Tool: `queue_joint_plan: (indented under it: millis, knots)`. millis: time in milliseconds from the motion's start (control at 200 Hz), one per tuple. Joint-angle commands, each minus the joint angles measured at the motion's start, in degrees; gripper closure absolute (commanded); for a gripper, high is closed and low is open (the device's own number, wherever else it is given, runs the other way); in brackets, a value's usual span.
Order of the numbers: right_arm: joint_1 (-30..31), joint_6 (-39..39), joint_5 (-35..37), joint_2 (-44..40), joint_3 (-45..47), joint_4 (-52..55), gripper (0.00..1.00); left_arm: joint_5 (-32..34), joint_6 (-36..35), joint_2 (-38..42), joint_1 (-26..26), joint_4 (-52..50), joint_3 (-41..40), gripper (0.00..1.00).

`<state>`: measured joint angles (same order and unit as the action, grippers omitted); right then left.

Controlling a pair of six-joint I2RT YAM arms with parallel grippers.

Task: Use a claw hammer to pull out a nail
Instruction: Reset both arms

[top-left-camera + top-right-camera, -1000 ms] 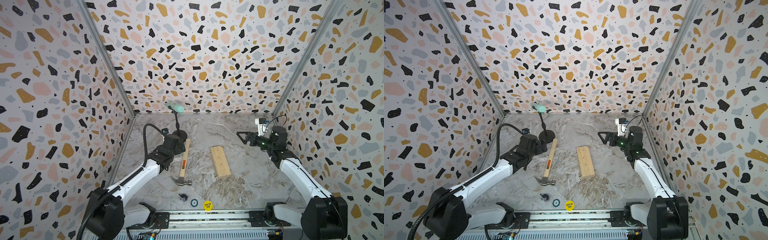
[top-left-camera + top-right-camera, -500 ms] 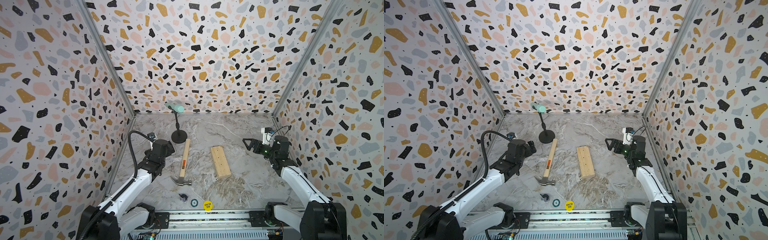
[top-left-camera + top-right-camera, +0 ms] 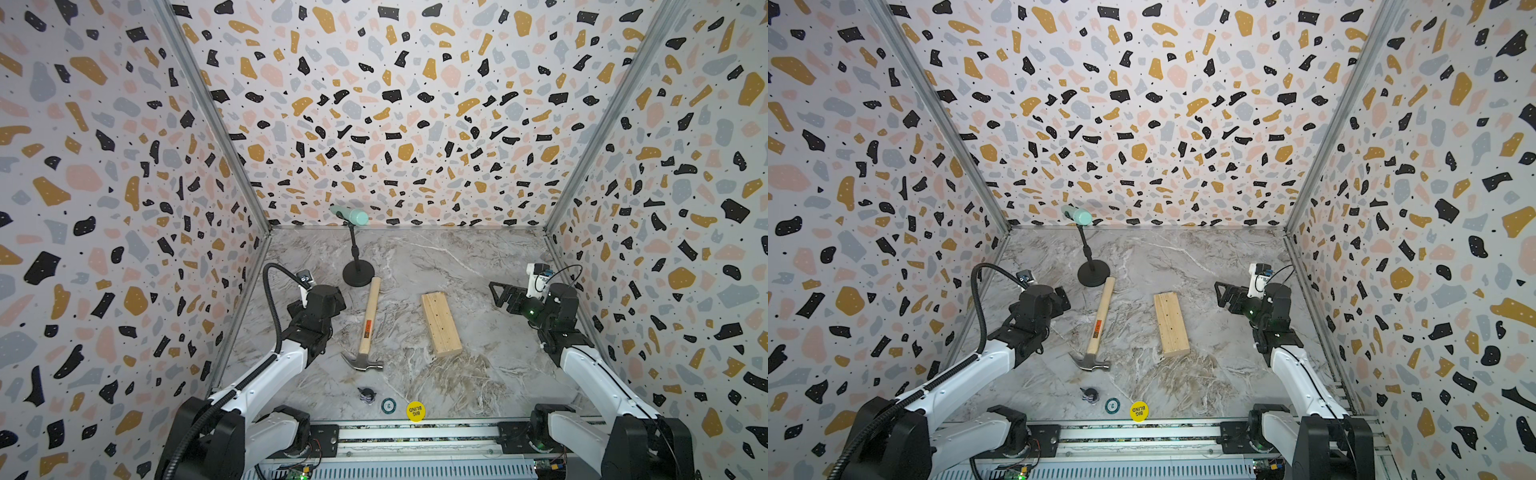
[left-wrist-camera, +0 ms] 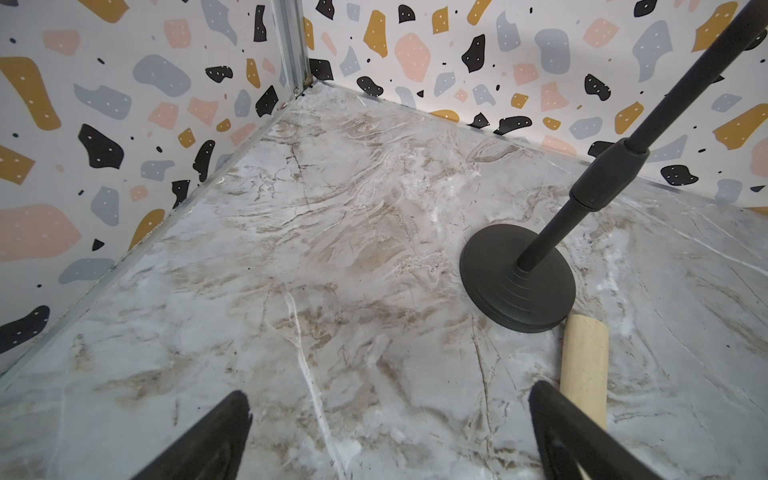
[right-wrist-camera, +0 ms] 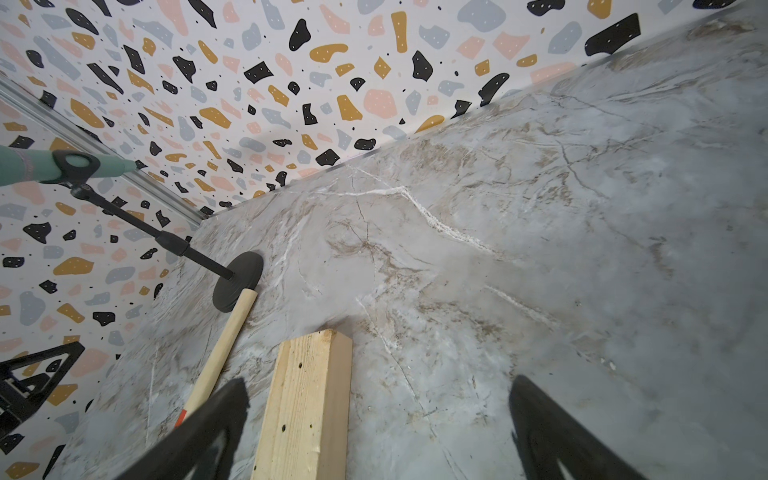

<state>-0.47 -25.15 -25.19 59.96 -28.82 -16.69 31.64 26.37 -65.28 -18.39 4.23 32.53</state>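
OK, top views / claw hammer (image 3: 368, 324): lay flat on the marble tabletop (image 3: 478, 266), left of centre; steel head toward the front rail, claw pointing left, handle end back at the mic stand (image 3: 358, 274) base.
top views / wood block (image 3: 441, 324): lay flat to the right of the claw hammer, apart from it, roughly parallel.
top views / left gripper (image 3: 337, 300): hovered just left of the handle, not touching; jaws hidden behind the wrist in both top views.
top views / right gripper (image 3: 500, 296): held above the tabletop near the right wall, well apart from the wood block; jaws spread, nothing in them.
top views / front edge: yellow disc (image 3: 415, 410) and green chip (image 3: 388, 405) side by side near the rail.
top views / nail: too small to make out.
left wrist / left gripper (image 4: 388, 409): jaws spread wide, only bare marble between them, holding nothing.
left wrist / claw hammer: handle end showed just beyond one jaw, right at the mic stand's round base; contact could not be told.
right wrist / right gripper (image 5: 378, 392): jaws spread wide, empty; the wood block's end sat in the gap, lower down, untouched.
right wrist / wood block: dark pinholes on its top face; the nail could not be told apart from them.
right wrist / claw hammer: handle ran from the mic stand base down behind one jaw, orange label just visible.
right wrist / microphone (image 5: 25, 166): mint green, clipped atop the mic stand.
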Motion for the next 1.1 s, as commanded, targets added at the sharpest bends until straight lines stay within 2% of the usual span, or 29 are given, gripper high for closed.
queue_joint_plan:
  millis: [0, 270, 541, 716, 861, 1091]
  knots:
    - [0.87, 1.21, 1.41, -0.24, 1.19, -3.66, 0.01, 3.15, -3.33, -1.5, 0.29, 4.8, -0.68, 0.0]
    - [4.59, 8.75, 11.91, -1.68, 1.69, -4.25, 0.01, 12.29, -8.47, -6.3, 0.34, 8.21, 0.01, 0.01]
    - [5.15, 14.74, 19.62, -1.3, 3.97, -10.23, 0.01, 13.69, -18.07, -5.65, 0.51, 22.79, -6.0, 0.01]
    - [5.04, 17.56, 17.3, 1.61, 5.53, -16.57, 0.0, 10.58, -20.31, -4.77, 2.5, 35.4, -12.72, 0.0]
    - [5.08, 18.95, 19.73, 4.64, 6.89, -20.4, 0.01, 5.73, -23.36, -6.04, 4.57, 45.79, -17.15, 0.0]
    - [5.04, 21.72, 22.23, 7.55, 10.4, -27.51, 0.01, 0.65, -26.6, -8.56, 6.62, 53.27, -19.09, 0.01]
